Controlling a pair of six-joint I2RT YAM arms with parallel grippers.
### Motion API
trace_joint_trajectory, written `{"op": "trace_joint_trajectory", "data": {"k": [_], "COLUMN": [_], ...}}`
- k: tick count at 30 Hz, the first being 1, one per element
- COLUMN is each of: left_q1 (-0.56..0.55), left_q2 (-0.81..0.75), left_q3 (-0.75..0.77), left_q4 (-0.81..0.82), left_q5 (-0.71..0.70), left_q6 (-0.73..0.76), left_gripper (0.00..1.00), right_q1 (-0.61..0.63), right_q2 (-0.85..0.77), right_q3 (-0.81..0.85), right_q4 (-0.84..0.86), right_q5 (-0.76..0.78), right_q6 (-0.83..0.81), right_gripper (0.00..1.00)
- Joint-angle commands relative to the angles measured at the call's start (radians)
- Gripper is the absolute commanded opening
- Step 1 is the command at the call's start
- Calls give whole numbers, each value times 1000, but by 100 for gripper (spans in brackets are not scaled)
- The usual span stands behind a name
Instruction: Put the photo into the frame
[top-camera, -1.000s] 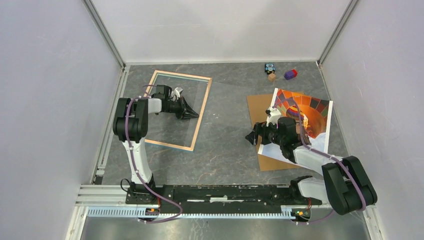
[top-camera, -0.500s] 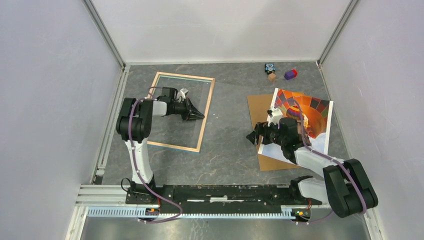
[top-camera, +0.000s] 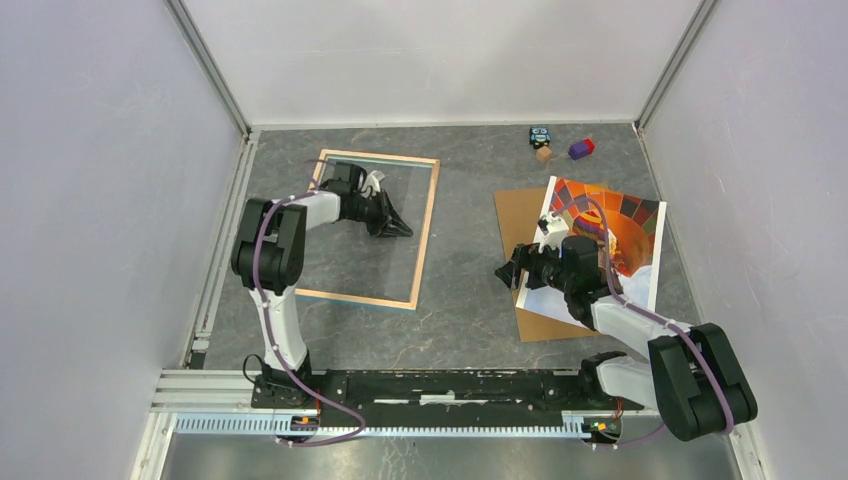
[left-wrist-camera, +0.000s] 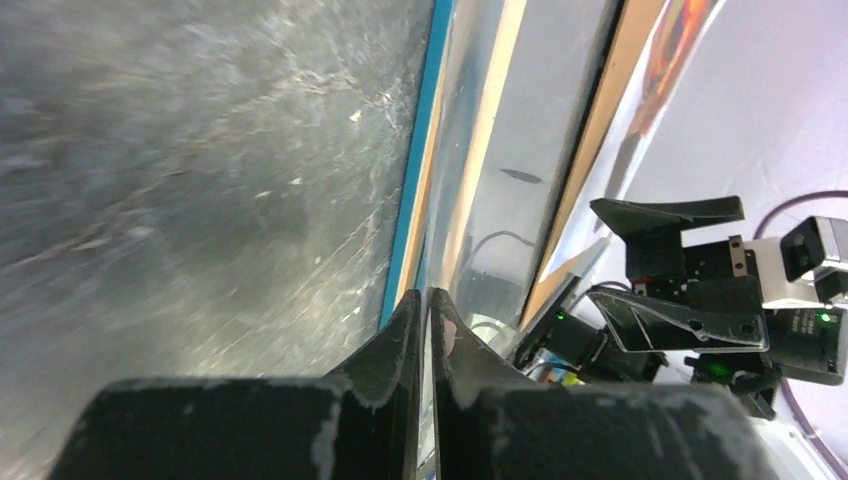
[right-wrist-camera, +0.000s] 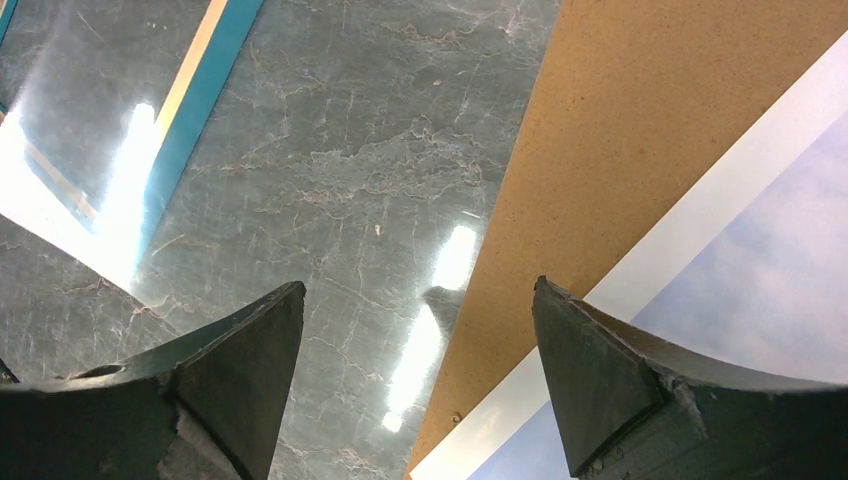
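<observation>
The frame (top-camera: 427, 228) lies back side up on the left of the table, pale wood border with a clear pane. My left gripper (top-camera: 398, 228) is inside its right side. In the left wrist view the fingers (left-wrist-camera: 405, 320) are pinched (left-wrist-camera: 428, 295) on the clear pane's thin edge (left-wrist-camera: 412, 190), by the frame's blue and wood. The photo (top-camera: 620, 235) lies on a brown hardboard sheet (top-camera: 515, 215) at the right. My right gripper (top-camera: 512, 272) is open and empty (right-wrist-camera: 418, 285) over the left edges of the hardboard (right-wrist-camera: 650, 150) and the photo (right-wrist-camera: 760, 290).
A small blue toy (top-camera: 541, 134), a brown piece (top-camera: 544, 154) and a purple-red block (top-camera: 581, 149) lie at the back right. White walls close in the table on the left, back and right. The frame's blue edge (right-wrist-camera: 215, 75) shows in the right wrist view.
My left gripper has swung to the right and the frame has slid and turned to the right with it. The right gripper has barely moved.
</observation>
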Motion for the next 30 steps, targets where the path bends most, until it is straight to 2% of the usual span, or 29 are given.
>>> {"op": "trace_joint_trajectory", "data": {"k": [1, 6, 11, 18, 24, 30], "left_q1": [69, 118, 175, 215, 267, 324], "left_q2": [-75, -91, -149, -169, -123, -126], "left_q3": [147, 253, 289, 372, 374, 373], "left_q4": [-430, -680, -762, -772, -782, -770], "left_q5": [-168, -397, -492, -519, -536, -493], "left_q6": [308, 512, 653, 759, 736, 722], "left_gripper": [2, 2, 2, 2, 2, 2], "right_q1": [-5, -5, -4, 11, 17, 19], "right_q2": [-17, -5, -16, -37, -31, -35], "right_q3": [-13, -20, -35, -52, -52, -52], "right_q4": [49, 68, 90, 117, 119, 119], "right_q5": [5, -19, -30, -26, -27, -25], "right_q6": [3, 15, 28, 34, 35, 36], "right_gripper": [89, 89, 89, 88, 88, 88]}}
